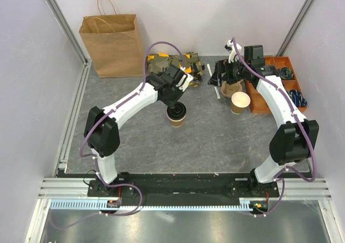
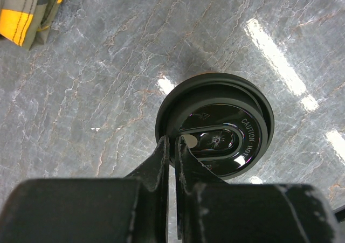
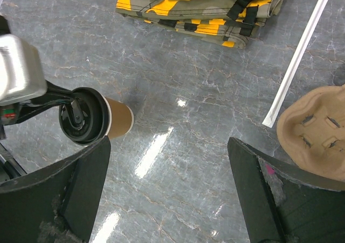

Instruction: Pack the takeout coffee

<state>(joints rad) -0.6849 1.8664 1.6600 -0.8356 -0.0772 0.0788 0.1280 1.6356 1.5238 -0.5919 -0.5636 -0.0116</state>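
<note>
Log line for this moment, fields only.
left gripper: jaws shut on nothing, tips at takeout coffee lid | right gripper: open, empty | paper bag: upright, far left, coffee not inside

"CAUTION HOT" on lid (image 2: 237, 108) of the takeout coffee (image 3: 118, 122)

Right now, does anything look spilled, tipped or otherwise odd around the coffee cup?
Nothing is spilled, and the takeout coffee looks upright. One oddity: the left gripper is shut on nothing, with its tips at the top of the black sip lid.
</note>
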